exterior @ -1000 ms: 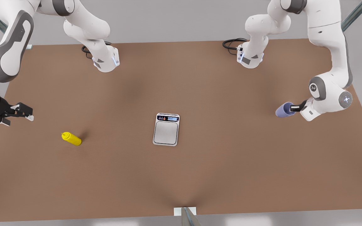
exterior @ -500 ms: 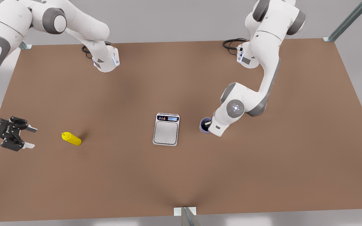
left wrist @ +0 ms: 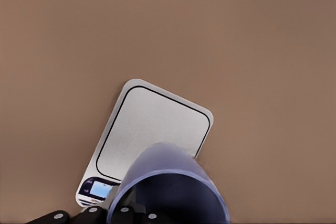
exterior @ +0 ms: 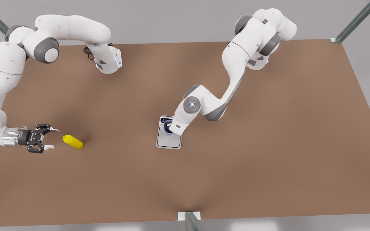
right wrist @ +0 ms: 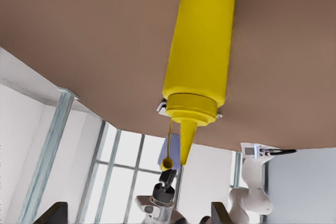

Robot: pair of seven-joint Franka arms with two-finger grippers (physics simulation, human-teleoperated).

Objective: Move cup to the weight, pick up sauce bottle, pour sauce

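Pinching the cup (exterior: pixel 167 127) just above the weight (exterior: pixel 169 141) so it can be set down there, the left claw (exterior: pixel 171 128) is matched by the right claw (exterior: pixel 48 138), spread just short of the standing bottle (exterior: pixel 73 141) for a grasp.

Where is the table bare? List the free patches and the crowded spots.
Free: the wide stretch between the sauce bottle and the weight; everything to the front view's right of the weight; the near strip of table. Crowded: the weight, where the left gripper holds the cup over its plate, and the sauce bottle, with the open right gripper at its nozzle.
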